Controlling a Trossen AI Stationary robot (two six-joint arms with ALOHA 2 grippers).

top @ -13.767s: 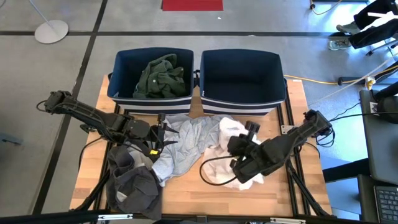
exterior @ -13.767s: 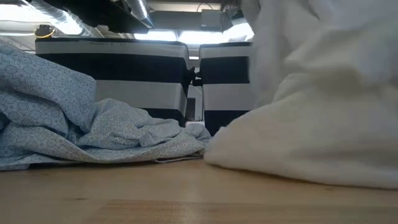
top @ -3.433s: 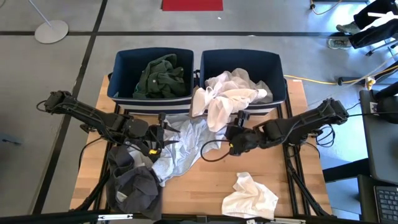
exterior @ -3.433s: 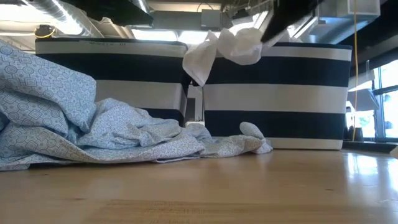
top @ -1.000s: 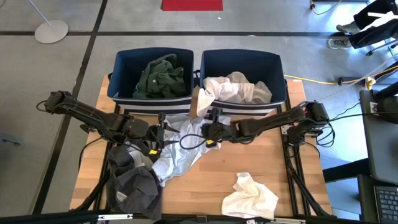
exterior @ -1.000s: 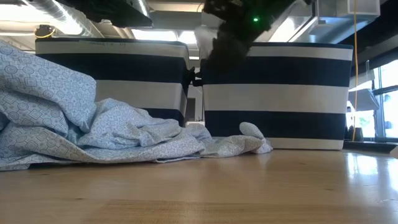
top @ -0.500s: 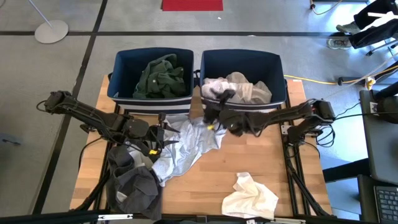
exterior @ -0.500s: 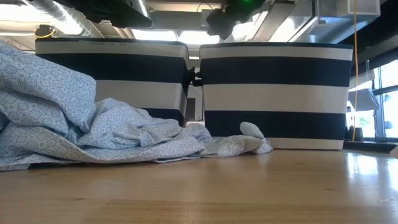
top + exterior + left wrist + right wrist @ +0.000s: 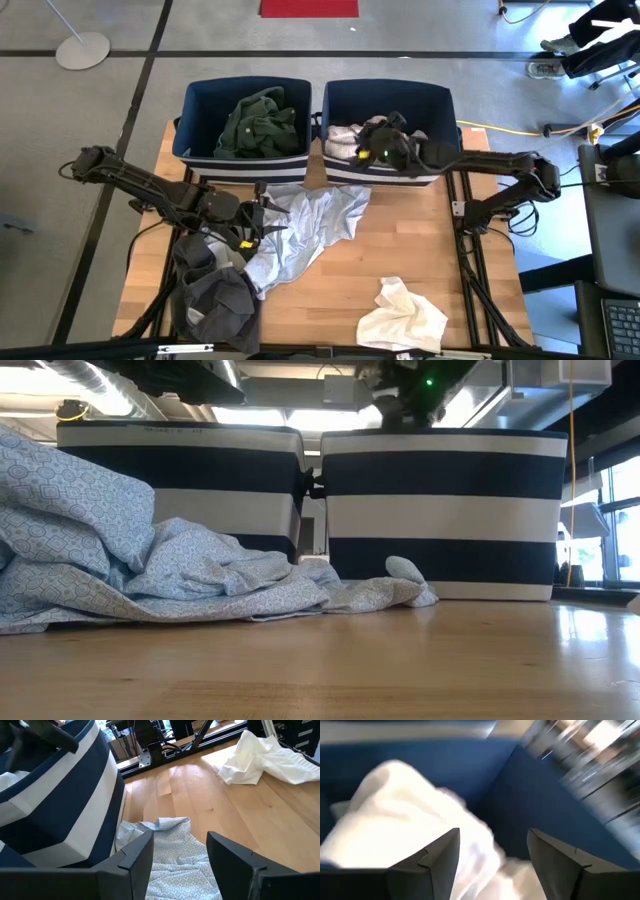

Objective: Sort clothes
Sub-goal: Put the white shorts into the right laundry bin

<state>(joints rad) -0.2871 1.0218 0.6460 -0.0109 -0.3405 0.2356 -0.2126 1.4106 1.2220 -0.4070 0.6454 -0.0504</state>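
Clothes lie split for you: a white garment (image 9: 352,138) in the right-hand striped bin (image 9: 440,105), a dark green one (image 9: 258,122) in the left bin (image 9: 190,110), a pale blue patterned shirt (image 9: 305,225) on the table (image 9: 400,250). Your right gripper (image 9: 378,135) hangs over the white garment, fingers spread, gripping nothing — the left gripper (image 9: 262,215) rests spread by the shirt

A: Where do the clothes lie, taking the right bin (image 9: 440,110) as the mark?

B: A white garment (image 9: 352,137) is bunched inside it. A dark green one (image 9: 260,122) is crumpled in the bin just beside it.

A: And on the table (image 9: 400,240)?

B: A pale patterned shirt (image 9: 305,228) sprawls in front of the bins, a dark grey heap (image 9: 212,295) lies well away at the near corner, and a crumpled white piece (image 9: 403,315) sits well in front of the right bin.
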